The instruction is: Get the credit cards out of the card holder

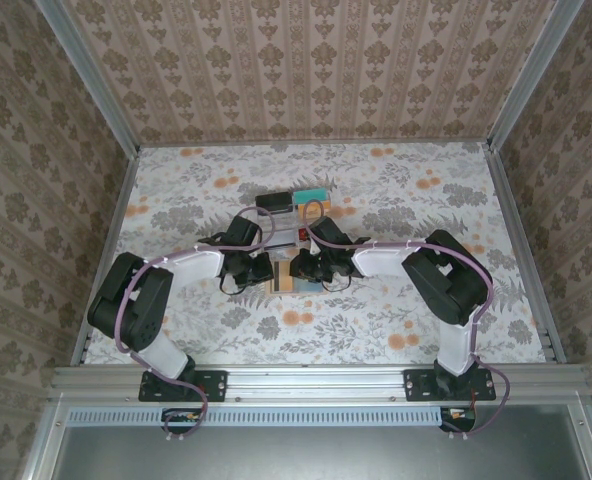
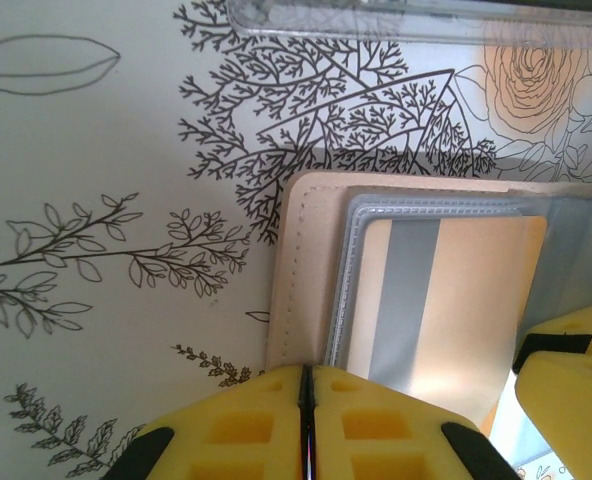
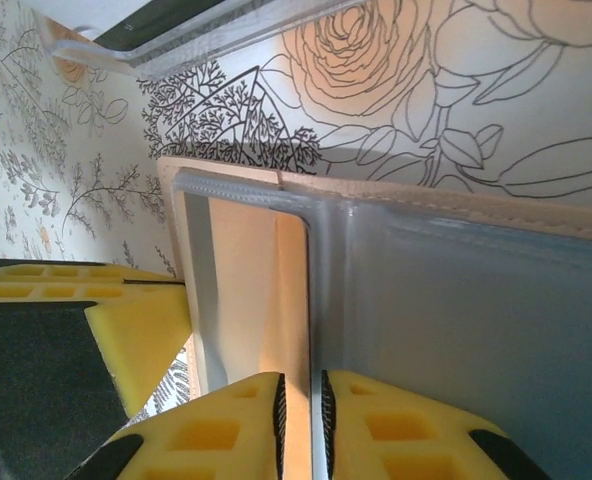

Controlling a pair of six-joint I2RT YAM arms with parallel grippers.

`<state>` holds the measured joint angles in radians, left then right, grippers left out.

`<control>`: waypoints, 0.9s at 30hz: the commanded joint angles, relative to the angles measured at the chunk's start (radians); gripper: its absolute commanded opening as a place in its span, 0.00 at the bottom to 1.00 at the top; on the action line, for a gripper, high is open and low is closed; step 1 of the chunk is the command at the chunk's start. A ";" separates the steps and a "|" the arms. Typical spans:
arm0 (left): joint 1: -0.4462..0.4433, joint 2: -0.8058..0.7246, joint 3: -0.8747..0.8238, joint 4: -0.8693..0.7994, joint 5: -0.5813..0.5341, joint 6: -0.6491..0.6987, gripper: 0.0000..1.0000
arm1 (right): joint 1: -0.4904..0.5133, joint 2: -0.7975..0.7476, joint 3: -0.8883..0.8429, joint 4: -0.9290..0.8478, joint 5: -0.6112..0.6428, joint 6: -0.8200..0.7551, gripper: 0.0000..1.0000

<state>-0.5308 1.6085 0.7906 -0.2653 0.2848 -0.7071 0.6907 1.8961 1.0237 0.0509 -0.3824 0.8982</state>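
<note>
The tan card holder [image 2: 298,260] [image 1: 288,286] lies spread open on the flowered table, between both grippers. An orange credit card [image 2: 476,290] with a grey stripe sits in its left clear-windowed pocket. My left gripper [image 2: 306,372] is slightly open, its tips resting on the holder's tan left edge. My right gripper [image 3: 301,378] stands open by a narrow gap, its yellow fingers on either side of the orange card's [image 3: 246,290] right edge, beside the grey-blue inner pocket [image 3: 476,320]. In the top view the left gripper [image 1: 261,270] and right gripper [image 1: 311,268] almost meet over the holder.
A clear plastic tray [image 1: 294,212] stands just beyond the holder, holding a black card [image 1: 274,201], a teal card [image 1: 312,193] and a red one [image 1: 302,237]. Its rim [image 2: 376,20] is close to the holder's far edge. Metal rails border the table.
</note>
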 commanded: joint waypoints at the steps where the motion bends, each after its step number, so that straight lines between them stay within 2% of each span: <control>1: -0.005 0.039 -0.006 -0.073 -0.027 0.014 0.10 | -0.003 0.019 0.012 0.007 -0.034 0.011 0.22; 11: -0.006 0.052 -0.008 -0.059 -0.001 0.016 0.09 | 0.003 0.058 0.035 0.006 -0.063 0.007 0.22; 16: -0.008 0.058 -0.014 -0.051 0.008 0.014 0.08 | 0.002 0.057 0.029 0.051 -0.083 0.011 0.19; 22: -0.008 0.057 -0.013 -0.050 0.008 0.015 0.08 | 0.003 0.033 0.006 0.123 -0.104 0.019 0.13; 27: -0.006 0.049 0.001 -0.079 -0.016 0.027 0.08 | 0.001 -0.007 -0.007 0.098 -0.077 0.004 0.03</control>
<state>-0.5297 1.6131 0.7956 -0.2718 0.2913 -0.7055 0.6785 1.9274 1.0245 0.0830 -0.4343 0.9005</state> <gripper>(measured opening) 0.082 0.063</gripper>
